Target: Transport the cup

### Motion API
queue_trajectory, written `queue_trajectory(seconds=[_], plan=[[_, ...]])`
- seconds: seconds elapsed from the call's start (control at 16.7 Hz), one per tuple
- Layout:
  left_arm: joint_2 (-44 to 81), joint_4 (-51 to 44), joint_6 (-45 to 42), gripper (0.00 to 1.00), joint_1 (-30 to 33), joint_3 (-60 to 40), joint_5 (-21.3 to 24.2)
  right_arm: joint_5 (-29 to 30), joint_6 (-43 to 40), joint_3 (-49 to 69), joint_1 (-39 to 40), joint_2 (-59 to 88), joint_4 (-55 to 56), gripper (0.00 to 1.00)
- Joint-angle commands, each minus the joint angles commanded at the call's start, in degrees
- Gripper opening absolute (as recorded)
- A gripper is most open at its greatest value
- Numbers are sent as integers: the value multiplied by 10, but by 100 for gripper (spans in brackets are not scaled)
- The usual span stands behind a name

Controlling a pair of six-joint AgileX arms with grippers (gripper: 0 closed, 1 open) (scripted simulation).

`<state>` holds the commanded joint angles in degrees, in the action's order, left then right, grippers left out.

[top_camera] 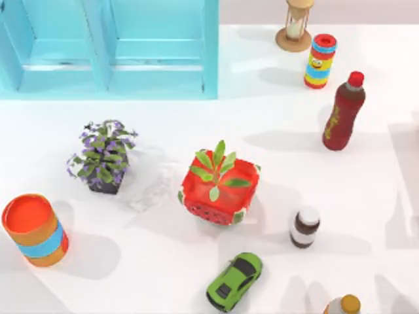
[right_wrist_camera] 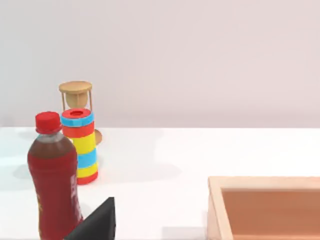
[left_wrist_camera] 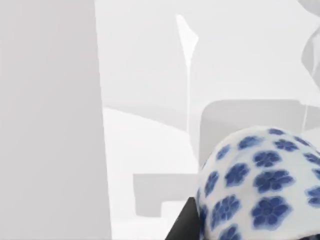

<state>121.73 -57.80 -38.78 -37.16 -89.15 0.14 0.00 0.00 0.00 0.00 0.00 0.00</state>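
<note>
The cup (top_camera: 35, 229) is seen standing upright at the near left corner of the white table (top_camera: 366, 196), its red-orange inside open to the camera, a light-blue band round its middle. It is touched by nothing. A purple-flowered plant (top_camera: 103, 157) in a dark pot is placed behind it and to its right, apart from it. Near the table's middle, a red square pot (top_camera: 218, 193) with a green leafy sprig is set; a green toy car (top_camera: 234, 281) lies in front of it, and a small dark jar with a white lid (top_camera: 305, 227) stands just to the right of the two. At the near edge, the top of a bottle with an orange cap (top_camera: 345, 305) is partly cut off. A light-blue cabinet (top_camera: 108, 46) occupies the far left. At the far right are found a wooden hourglass (top_camera: 296, 26), a striped canister with a smiley face (top_camera: 319, 61) and a dark red drink bottle with a red cap (top_camera: 343, 111).

In the left wrist view, a rounded white surface with blue flowers (left_wrist_camera: 260, 185) is shown close to the camera, against pale shapes. In the right wrist view, a dark finger tip (right_wrist_camera: 97, 222) is seen beside the drink bottle (right_wrist_camera: 54, 175), with the canister (right_wrist_camera: 80, 145) and hourglass (right_wrist_camera: 77, 100) behind and a wooden tray (right_wrist_camera: 265, 205) to one side. Whether either gripper's fingers are spread or pressed together cannot be told.
</note>
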Motion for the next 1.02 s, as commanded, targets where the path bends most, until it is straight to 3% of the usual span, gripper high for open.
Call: queue_trajectory(seconds=[0.66,1.02], plan=[[0,0,0,98,0,0,0,0,0,0,0,0,0,100],[0,0,0,100,0,0,0,0,0,0,0,0,0,100]])
